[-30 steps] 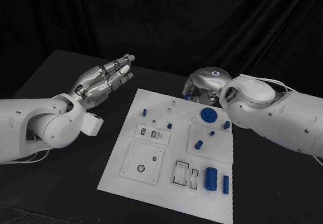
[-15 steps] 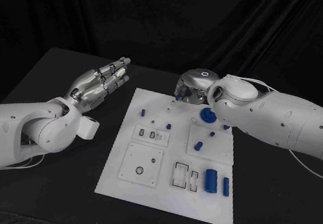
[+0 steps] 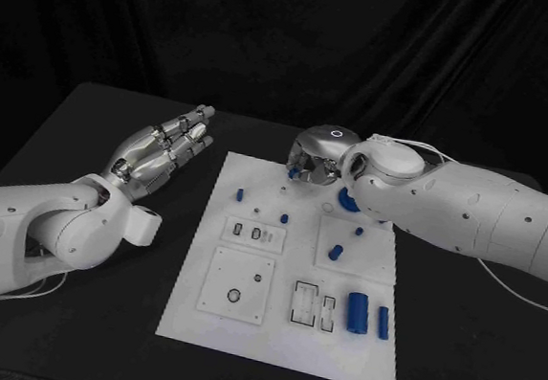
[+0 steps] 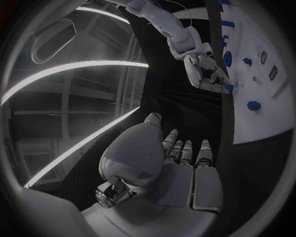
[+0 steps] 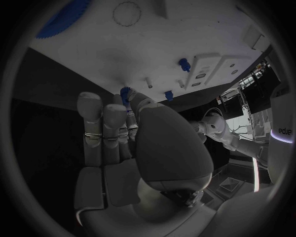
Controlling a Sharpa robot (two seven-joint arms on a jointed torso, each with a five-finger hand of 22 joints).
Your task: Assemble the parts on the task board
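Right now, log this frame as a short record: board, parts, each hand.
board: white task board in the middle of the black table
parts: blue pieces spread over the board
left hand: beside the board, fingers straight, holding nothing
right hand: over the board's far edge, pinching a small blue part

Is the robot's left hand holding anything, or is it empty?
Empty: the left hand hovers beside the task board with fingers stretched out, nothing in them.
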